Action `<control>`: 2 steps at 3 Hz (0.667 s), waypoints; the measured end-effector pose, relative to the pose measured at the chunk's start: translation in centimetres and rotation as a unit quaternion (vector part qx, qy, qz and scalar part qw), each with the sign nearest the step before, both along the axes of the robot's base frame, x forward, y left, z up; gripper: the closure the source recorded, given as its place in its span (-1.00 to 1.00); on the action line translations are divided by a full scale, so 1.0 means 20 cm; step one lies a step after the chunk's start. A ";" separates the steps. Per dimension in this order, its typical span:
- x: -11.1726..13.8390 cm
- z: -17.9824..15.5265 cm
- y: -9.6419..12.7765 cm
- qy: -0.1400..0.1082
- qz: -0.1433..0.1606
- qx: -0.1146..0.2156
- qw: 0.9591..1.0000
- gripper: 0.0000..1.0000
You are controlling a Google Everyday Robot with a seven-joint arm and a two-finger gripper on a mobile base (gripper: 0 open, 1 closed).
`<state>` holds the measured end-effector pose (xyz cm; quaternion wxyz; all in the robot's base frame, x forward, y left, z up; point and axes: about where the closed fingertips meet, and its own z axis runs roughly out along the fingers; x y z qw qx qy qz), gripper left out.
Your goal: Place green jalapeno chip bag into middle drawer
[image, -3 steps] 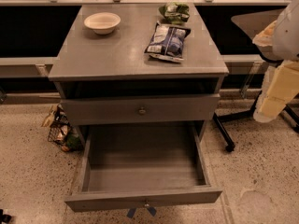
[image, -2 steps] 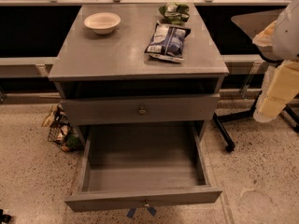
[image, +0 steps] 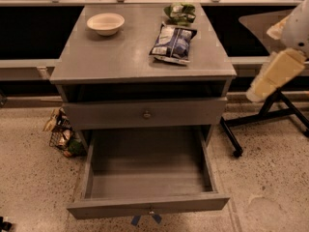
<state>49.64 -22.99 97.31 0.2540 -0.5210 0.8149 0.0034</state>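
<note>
The green jalapeno chip bag point(image: 179, 12) lies at the back right of the grey cabinet top point(image: 120, 57). The middle drawer point(image: 147, 204), with a small knob and blue tape strips on its front, is pulled fully open and holds nothing. My gripper point(image: 257, 92), on a cream-coloured arm, hangs in the air off the cabinet's right side. It is higher than the cabinet top, well right of and nearer than the green bag, and touches nothing.
A larger blue-and-white chip bag point(image: 173, 42) lies just in front of the green bag. A white bowl point(image: 105, 23) sits at the back left. A closed drawer front point(image: 145, 113) is above the open one. A wire basket point(image: 62, 134) stands on the floor left, a black wheeled stand point(image: 270, 115) right.
My arm and gripper have moved a little to the left, towards the cabinet's right edge. The bags, bowl and drawers have not moved.
</note>
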 end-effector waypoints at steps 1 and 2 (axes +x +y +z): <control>0.34 -0.06 -0.05 -0.047 -0.037 0.123 0.991 -1.00; 0.70 -0.11 -0.05 -0.109 -0.047 0.243 0.963 -1.00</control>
